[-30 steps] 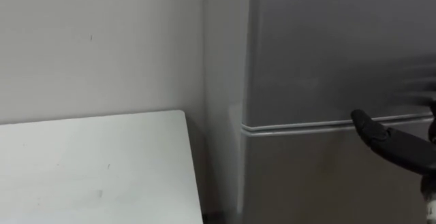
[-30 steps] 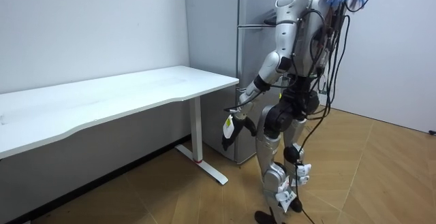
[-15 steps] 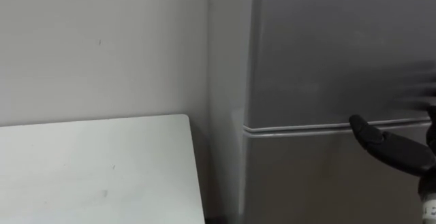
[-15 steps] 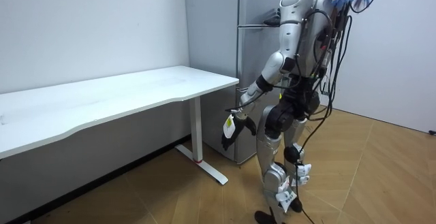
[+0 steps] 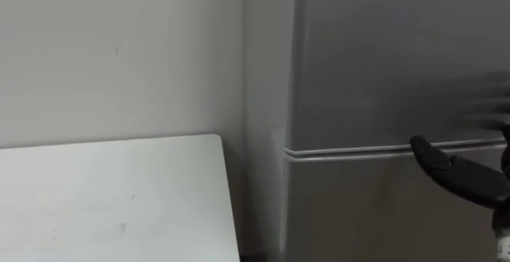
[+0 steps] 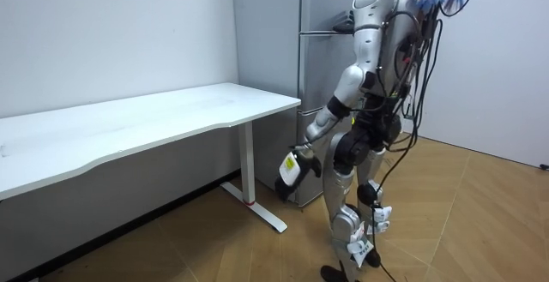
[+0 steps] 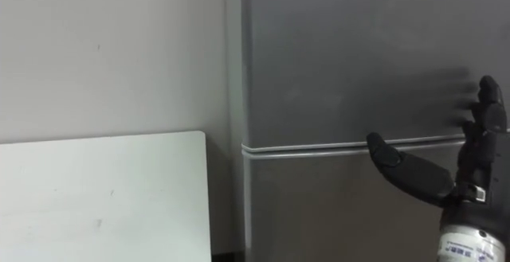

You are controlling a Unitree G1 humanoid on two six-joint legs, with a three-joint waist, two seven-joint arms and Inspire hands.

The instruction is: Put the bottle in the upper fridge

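Grey metal straight ahead: fridge (image 6: 313, 76), with upper door (image 5: 398, 55) and lower door (image 5: 358, 206) both shut and the seam (image 5: 351, 148) between them level.

Standing close in front of the fridge, facing it. White table (image 5: 111, 198) just left of the fridge, against the wall (image 5: 119, 55).

Right hand (image 7: 466, 170) raised before the fridge at seam height. Fingers (image 7: 488, 103) straight and spread wide, thumb (image 7: 394, 160) pointing toward the fridge's left edge, holding nothing. Cannot tell whether touching the door or just off it.

Left hand (image 6: 285, 186) hanging low in front of the fridge's lower door, near its foot. Grip open and empty. Pale shape with a yellowish mark at that hand, part of the hand itself.

Judged as an early stage. Done so far: at the fridge, right hand up by the upper door. Left to do:
- open the upper door
- lift the bottle up to a shelf
- set it down and let go
- shut the door
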